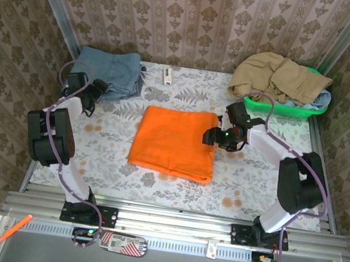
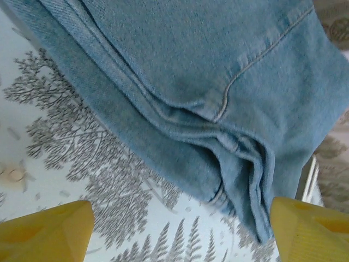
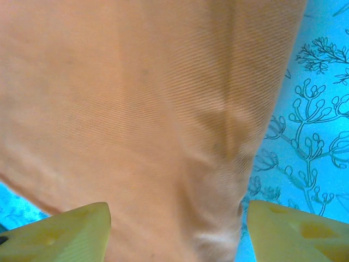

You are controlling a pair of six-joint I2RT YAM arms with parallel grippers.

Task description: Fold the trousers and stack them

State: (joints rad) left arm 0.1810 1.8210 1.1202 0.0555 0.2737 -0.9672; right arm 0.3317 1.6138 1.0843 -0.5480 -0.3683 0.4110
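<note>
Currently trousers (image 1: 174, 143) folded flat directly beneath right gripper (image 3: 177, 218), jaws spread wide, nothing pinched — fold looks done; left gripper (image 2: 180, 215) even wider, blue-grey garment (image 2: 180, 71) just ahead of it — probably the stack spot

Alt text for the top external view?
Orange trousers lie folded flat in the centre, the right gripper at their right edge. The left gripper is beside a folded blue garment back left; a green basket of tan clothes sits back right.
</note>
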